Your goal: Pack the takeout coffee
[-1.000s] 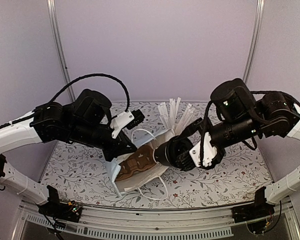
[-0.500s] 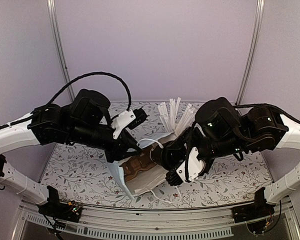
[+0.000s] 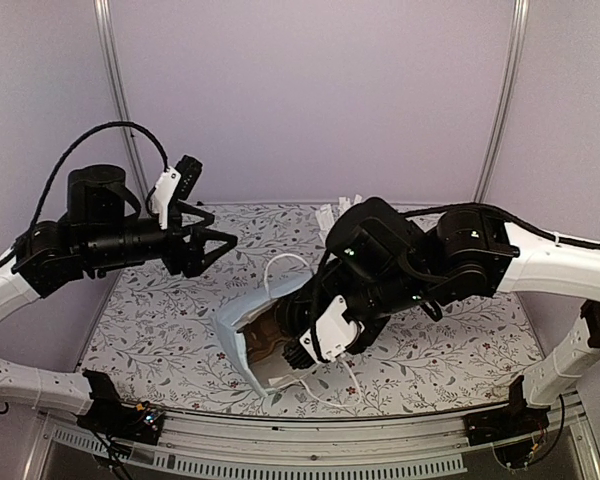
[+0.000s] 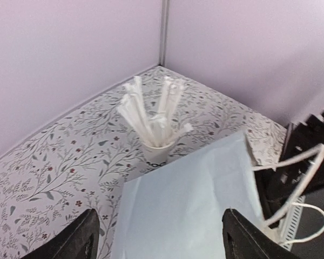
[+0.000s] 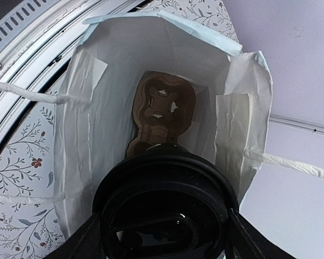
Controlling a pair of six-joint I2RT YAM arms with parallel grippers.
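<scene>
Holding the takeout coffee (image 5: 164, 194) clamped in my right tool (image 5: 163, 240) at the mouth of the white bag (image 5: 97, 108) lying on the counter (image 3: 450, 350), facing the brown carrier (image 5: 161, 110) inside, I judge seating and release remain, while my left tool (image 4: 159, 226) hangs apart, empty.

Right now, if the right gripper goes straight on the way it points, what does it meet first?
Likely the brown cardboard carrier deep in the white bag, met by the takeout coffee in the right gripper; depth is unclear.
</scene>
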